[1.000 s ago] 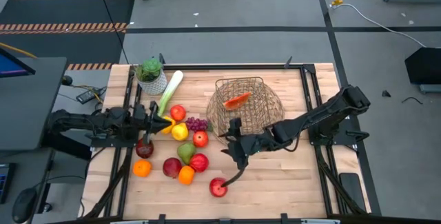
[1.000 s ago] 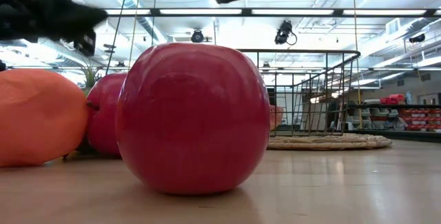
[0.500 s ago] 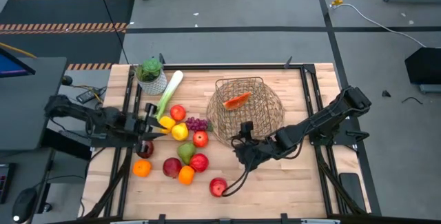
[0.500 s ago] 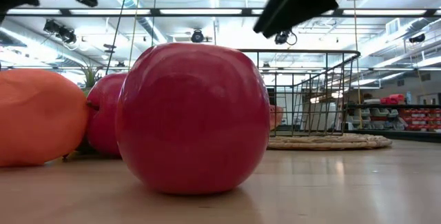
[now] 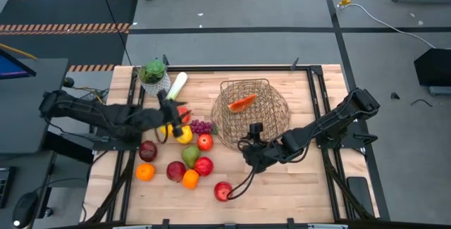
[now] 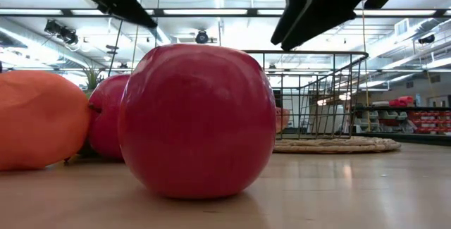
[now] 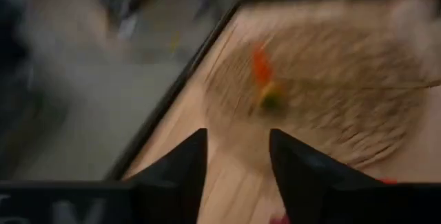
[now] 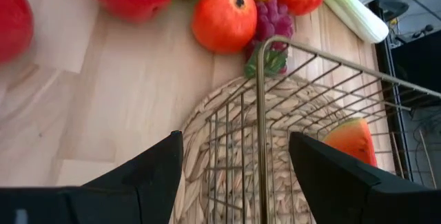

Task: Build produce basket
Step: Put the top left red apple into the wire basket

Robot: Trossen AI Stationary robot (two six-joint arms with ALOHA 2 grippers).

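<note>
The wooden surface (image 5: 296,187) carries everything. The basket (image 5: 268,120), a wire frame on a woven tan base, sits near the middle toward the far edge, with an orange-red wedge of fruit (image 5: 242,103) lying inside it; the right wrist view shows this wedge (image 8: 351,141) behind the wire bars.

The left arm reaches in from the left edge, and the left gripper (image 5: 176,120) hangs over the cluster of produce beside the leek (image 5: 174,88). In the left wrist view its fingers (image 7: 182,162) stand apart with nothing between them, pointing toward the basket.

The right arm stretches in from the right edge, and the right gripper (image 5: 248,153) hovers just at the basket's near side. Its fingers (image 8: 155,172) are spread and empty.

A potted green plant (image 5: 154,76) stands near the far left corner. The loose produce lies left of the basket: purple grapes (image 5: 201,126), two yellow fruits (image 5: 184,135), a green pear (image 5: 189,156), several red fruits, and two oranges (image 5: 145,172). One red apple (image 5: 223,191) sits alone close to the near edge; in the low view it (image 6: 197,120) fills the foreground.

No readable brand, label or writing shows anywhere.
</note>
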